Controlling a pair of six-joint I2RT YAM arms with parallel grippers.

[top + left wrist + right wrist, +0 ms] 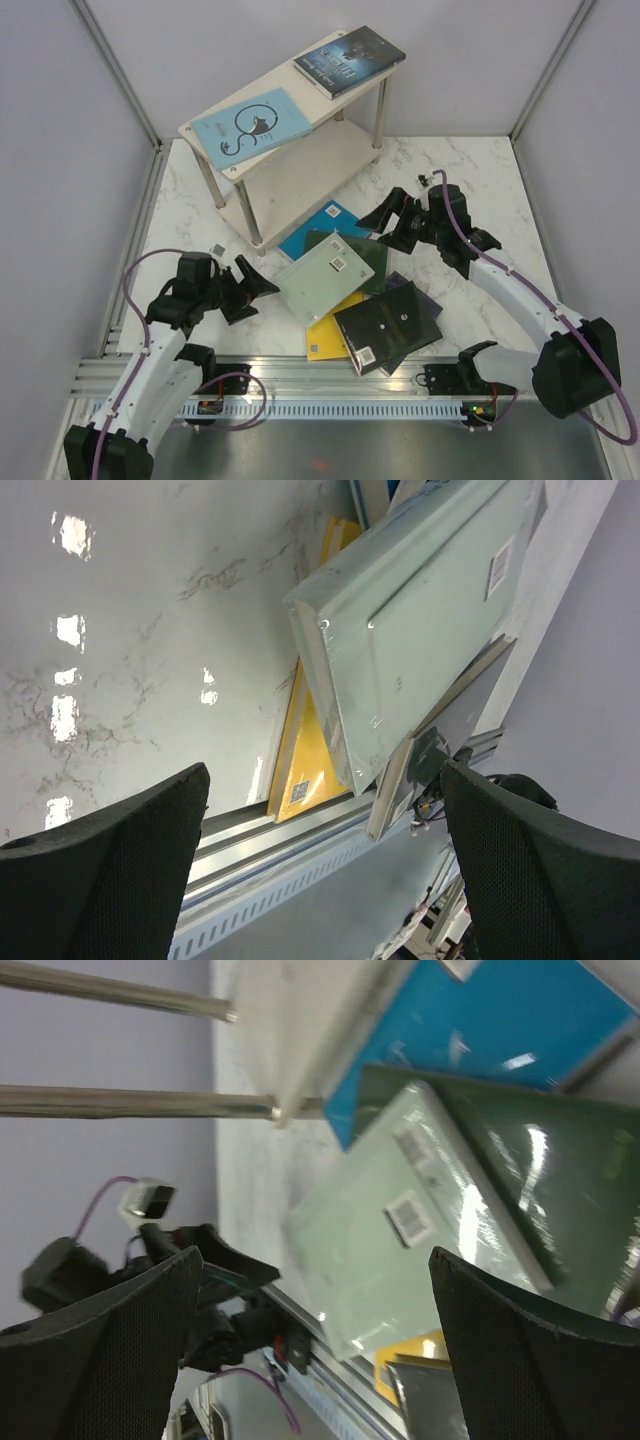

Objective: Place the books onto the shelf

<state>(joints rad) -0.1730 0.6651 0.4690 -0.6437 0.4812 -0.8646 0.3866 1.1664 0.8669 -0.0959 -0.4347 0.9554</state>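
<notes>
The shelf (232,187) stands at the back with a light blue book (250,125) and a dark pictorial blue book (350,60) lying on its top board. The other books lie in a loose pile on the table: teal (322,222), dark green (365,258), pale green (325,280), yellow (328,338), black (385,325) and purple (420,290). My left gripper (257,290) is open just left of the pale green book (420,630), holding nothing. My right gripper (386,224) is open, above the pile's far right edge, over the dark green book (540,1170).
The shelf's lower board (300,170) is bare, and its metal legs (120,1000) show in the right wrist view. An aluminium rail (330,385) runs along the table's near edge. Grey walls close in the left, right and back sides.
</notes>
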